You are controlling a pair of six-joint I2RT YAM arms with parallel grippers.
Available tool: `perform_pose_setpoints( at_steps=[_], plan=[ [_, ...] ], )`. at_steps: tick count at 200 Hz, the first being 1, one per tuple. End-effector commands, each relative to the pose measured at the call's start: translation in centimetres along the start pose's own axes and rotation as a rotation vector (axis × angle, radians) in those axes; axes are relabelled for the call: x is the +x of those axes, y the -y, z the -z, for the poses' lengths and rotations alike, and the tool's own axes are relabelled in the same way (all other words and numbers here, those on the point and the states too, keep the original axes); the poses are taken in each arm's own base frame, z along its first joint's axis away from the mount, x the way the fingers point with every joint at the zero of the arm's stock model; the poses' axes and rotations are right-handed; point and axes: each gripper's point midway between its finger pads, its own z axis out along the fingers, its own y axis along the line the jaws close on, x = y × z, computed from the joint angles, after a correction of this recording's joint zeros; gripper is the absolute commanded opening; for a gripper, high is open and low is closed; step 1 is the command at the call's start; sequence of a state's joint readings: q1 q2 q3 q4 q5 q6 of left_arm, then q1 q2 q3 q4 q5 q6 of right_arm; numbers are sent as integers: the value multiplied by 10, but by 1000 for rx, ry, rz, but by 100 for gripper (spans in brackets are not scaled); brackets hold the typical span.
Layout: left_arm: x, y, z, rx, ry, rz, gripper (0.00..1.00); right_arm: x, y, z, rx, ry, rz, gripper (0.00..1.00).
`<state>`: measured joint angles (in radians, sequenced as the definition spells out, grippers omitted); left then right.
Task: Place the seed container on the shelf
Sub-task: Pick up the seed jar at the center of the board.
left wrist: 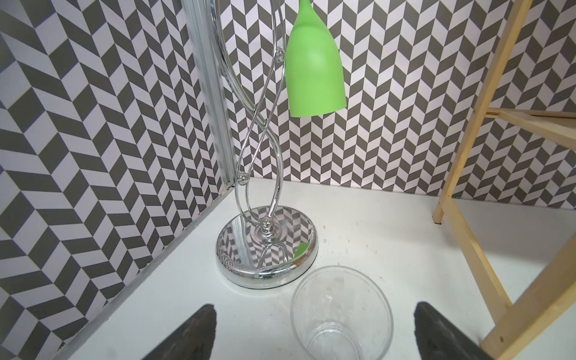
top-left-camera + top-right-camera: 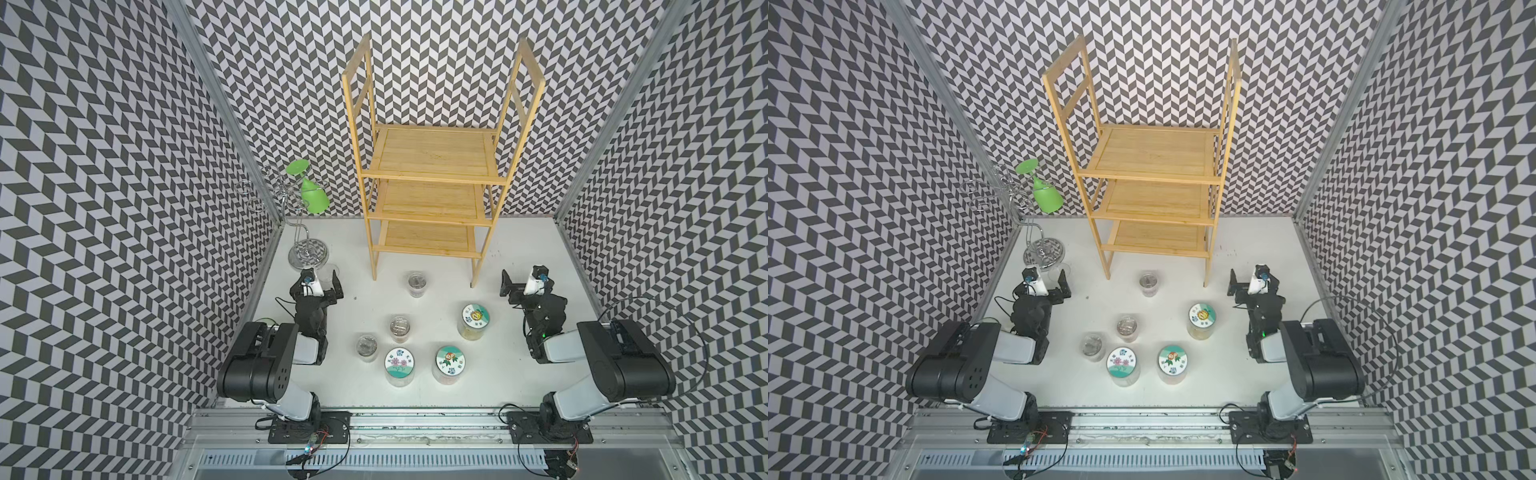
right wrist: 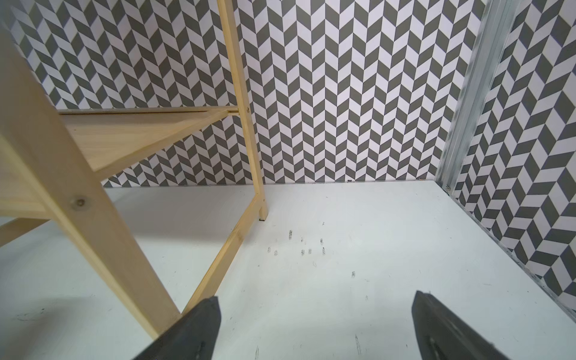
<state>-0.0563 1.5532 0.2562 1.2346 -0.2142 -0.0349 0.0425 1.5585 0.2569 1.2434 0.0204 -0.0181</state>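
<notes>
Seed container: not distinguishable among three clear round jars with picture-printed lids. All three upright on the white desk, between the two arms, forward of the tall light-yellow bamboo shelf and apart from it.
- Yellow-flower-lid jar: pale filling, nearest the right arm.
- Orange-flower-lid jar: reddish filling.
- Pink-flower-lid jar: just beside the orange-flower one.

Shelf: three solid tiers, ladder-like side frames, set against the back wall.

Left pincer: spread wide, gripping nothing. Clear plastic cup upright between the fingers, gap on either side.

Right pincer: spread wide, gripping nothing, over the desk beside the shelf's front right leg.

Sundries:
- Small clear cup before the shelf.
- Second small clear cup and third small clear cup, both near the pink-flower-lid jar.
- Chrome wire stand in the left back corner.
- Green stemmed glass hung upside down from the stand.
</notes>
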Motion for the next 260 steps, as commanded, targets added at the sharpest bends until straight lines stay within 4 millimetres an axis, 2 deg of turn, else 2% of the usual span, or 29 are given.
perform_pose_setpoints(
  at_steps=[1, 169, 184, 201, 210, 227, 245, 260],
  plan=[
    [-3, -1, 2, 3, 15, -6, 100, -11, 0, 1, -7, 51, 3, 99],
    [-2, -1, 0, 19, 5, -3, 100, -11, -1, 2, -9, 51, 8, 99],
    [-7, 2, 1, 35, 21, -11, 100, -22, 1, 7, 6, 85, 12, 99],
    [-16, 12, -5, 70, -20, -41, 99, -35, 12, 10, 79, 80, -13, 99],
    [-27, 12, -9, 62, -27, -39, 99, -43, 16, 9, 104, 74, -25, 100],
    [-45, 19, -9, 85, -16, -43, 93, -57, 18, 4, 120, 28, -84, 98],
    [-48, 31, -15, 103, -112, -52, 86, -62, 21, -6, 157, -76, -158, 97],
    [-55, 48, -17, 127, -163, -68, 84, -67, 16, -7, 161, -125, -190, 97]
  ],
)
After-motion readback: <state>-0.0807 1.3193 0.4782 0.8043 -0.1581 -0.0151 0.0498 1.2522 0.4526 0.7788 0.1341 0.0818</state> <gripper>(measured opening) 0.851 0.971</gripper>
